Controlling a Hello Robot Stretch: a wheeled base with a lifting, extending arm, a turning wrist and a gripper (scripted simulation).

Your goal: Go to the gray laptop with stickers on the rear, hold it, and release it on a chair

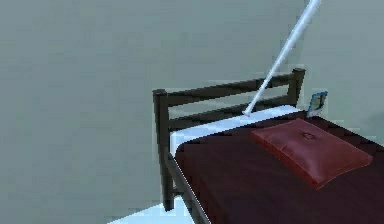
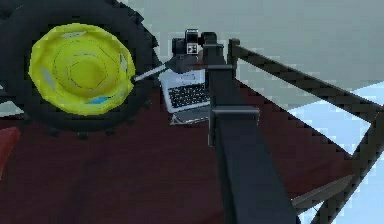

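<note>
The arm (image 2: 235, 140) extends over the bed (image 2: 120, 170), with the pincer (image 2: 168, 64) at its far end, by the laptop (image 2: 188, 96). The grey laptop lies on the maroon cover with its lid up (keyboard showing), just right of a big black tyre (image 2: 18, 80) with a yellow hub (image 2: 80, 68). How the pincer's fingers stand cannot be told, nor whether it holds anything. In the forward view the dark headboard (image 1: 225, 100) stands against a grey wall (image 1: 80, 90). A red pillow (image 1: 310, 148) lies near the headboard, and a white pole (image 1: 280, 62) leans across it.
</note>
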